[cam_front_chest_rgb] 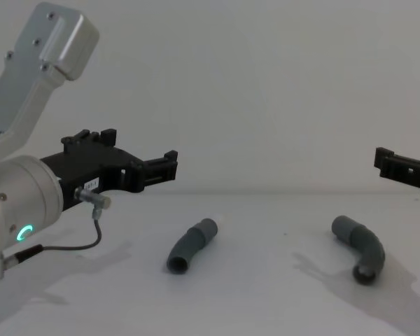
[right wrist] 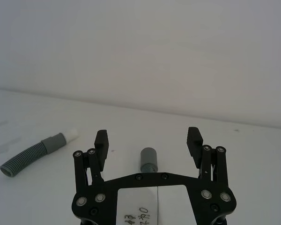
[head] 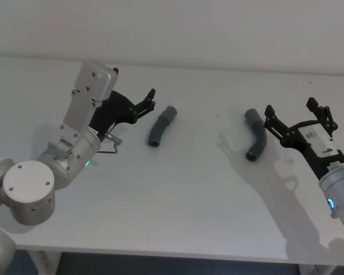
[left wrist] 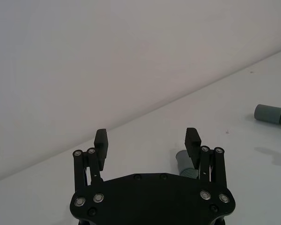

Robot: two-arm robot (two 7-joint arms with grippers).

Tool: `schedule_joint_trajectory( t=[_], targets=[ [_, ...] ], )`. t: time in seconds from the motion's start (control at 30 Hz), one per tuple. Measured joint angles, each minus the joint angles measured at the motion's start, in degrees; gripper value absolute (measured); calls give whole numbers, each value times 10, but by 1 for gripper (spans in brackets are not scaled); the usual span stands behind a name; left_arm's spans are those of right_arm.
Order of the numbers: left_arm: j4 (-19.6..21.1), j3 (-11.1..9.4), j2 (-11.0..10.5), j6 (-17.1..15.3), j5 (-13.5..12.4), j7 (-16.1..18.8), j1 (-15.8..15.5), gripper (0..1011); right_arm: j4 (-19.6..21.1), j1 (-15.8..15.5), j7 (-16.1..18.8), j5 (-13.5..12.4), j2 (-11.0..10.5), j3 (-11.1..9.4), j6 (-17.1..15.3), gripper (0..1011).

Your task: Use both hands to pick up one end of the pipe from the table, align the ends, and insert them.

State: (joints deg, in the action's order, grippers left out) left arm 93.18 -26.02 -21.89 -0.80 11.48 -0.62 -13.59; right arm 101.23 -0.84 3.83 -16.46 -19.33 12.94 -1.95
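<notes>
Two dark grey pipe pieces lie apart on the white table [head: 183, 200]. The gently bent piece [head: 160, 127] lies left of centre with its paler tip [head: 173, 109] pointing away from me. The sharper elbow [head: 255, 134] lies right of centre. My left gripper [head: 146, 103] hovers open just left of the bent piece's far end, nothing between its fingers. My right gripper [head: 292, 113] hangs open just right of the elbow, also empty. The left wrist view shows the left gripper [left wrist: 146, 138] with the bent piece's end [left wrist: 181, 161] behind one finger. The right wrist view shows the right gripper [right wrist: 147, 138] above the elbow's mouth [right wrist: 148, 159].
A pale wall [cam_front_chest_rgb: 266, 84] rises behind the table. A thin cable [cam_front_chest_rgb: 77, 245] loops under the left wrist, which has a glowing green ring [cam_front_chest_rgb: 22, 232]. Bare white surface lies between the two pieces and toward the front edge [head: 178, 252].
</notes>
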Motion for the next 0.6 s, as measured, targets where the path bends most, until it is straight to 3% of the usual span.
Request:
schedule_joint_trajectory(
  t=[0.6],
  targets=[
    [0, 0, 0, 0, 0, 0, 0, 1001, 0, 0, 0, 0, 0, 0, 0, 1001]
  ],
)
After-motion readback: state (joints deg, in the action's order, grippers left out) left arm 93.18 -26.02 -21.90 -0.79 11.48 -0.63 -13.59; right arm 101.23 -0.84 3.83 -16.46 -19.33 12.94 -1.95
